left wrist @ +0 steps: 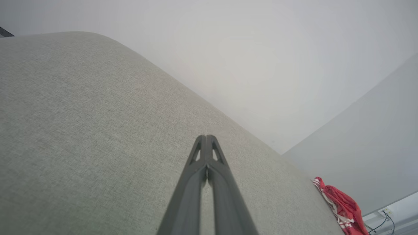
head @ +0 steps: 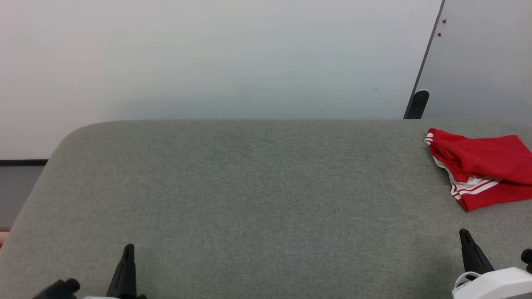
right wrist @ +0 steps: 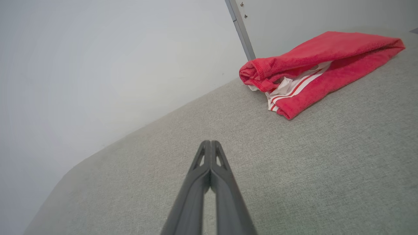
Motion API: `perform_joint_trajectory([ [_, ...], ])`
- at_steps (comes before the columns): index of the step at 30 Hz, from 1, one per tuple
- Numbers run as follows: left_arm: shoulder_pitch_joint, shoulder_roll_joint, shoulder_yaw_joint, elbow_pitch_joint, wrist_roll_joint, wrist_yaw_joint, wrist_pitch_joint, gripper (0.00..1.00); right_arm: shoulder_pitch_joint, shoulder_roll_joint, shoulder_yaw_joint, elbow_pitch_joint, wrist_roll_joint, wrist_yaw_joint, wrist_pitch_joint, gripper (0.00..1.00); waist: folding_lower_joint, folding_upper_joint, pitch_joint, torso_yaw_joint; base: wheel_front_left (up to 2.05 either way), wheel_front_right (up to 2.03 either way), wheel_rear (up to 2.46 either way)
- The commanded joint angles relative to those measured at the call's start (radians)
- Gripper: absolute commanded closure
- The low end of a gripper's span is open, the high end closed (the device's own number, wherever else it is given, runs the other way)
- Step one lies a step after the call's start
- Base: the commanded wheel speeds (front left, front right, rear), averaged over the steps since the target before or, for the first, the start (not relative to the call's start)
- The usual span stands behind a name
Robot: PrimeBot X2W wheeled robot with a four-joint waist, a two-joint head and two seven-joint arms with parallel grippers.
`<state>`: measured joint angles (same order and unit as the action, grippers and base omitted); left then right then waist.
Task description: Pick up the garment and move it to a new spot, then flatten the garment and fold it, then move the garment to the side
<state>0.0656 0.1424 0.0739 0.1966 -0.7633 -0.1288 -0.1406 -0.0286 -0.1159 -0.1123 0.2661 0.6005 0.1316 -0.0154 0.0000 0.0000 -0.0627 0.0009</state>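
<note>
Closed and empty: left gripper (left wrist: 206, 140), right gripper (right wrist: 210, 145).
We are not risking nudging the garment (head: 482, 166) off the table (head: 249, 187) edge beside it.

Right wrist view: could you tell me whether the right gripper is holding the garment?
No, the right gripper is shut on nothing, and the garment lies apart on the grey surface.

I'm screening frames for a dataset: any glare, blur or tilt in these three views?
Head view: soft even light, no glare; garment cut off by the right edge. Left wrist view: table tilted, wall washed out, garment tiny at lower right. Right wrist view: tilted too, garment's weave sharp.
</note>
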Motion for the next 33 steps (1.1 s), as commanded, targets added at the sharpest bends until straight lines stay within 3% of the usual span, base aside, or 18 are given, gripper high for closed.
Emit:
perform_joint_trajectory([
  [1,-0.027,0.003,0.007,-0.01,-0.035,-0.001,0.01,1.0,-0.034,-0.002,0.0,-0.017,0.041,0.0,0.005,1.0,0.0,0.0,0.001,0.0,0.0,0.0,0.0],
  [33,-0.095,-0.038,0.022,0.015,-0.388,-0.002,0.116,1.0,-0.058,0.028,-0.001,-0.02,0.461,-0.001,0.06,1.0,0.0,0.0,0.022,0.0,0.0,0.0,0.0],
])
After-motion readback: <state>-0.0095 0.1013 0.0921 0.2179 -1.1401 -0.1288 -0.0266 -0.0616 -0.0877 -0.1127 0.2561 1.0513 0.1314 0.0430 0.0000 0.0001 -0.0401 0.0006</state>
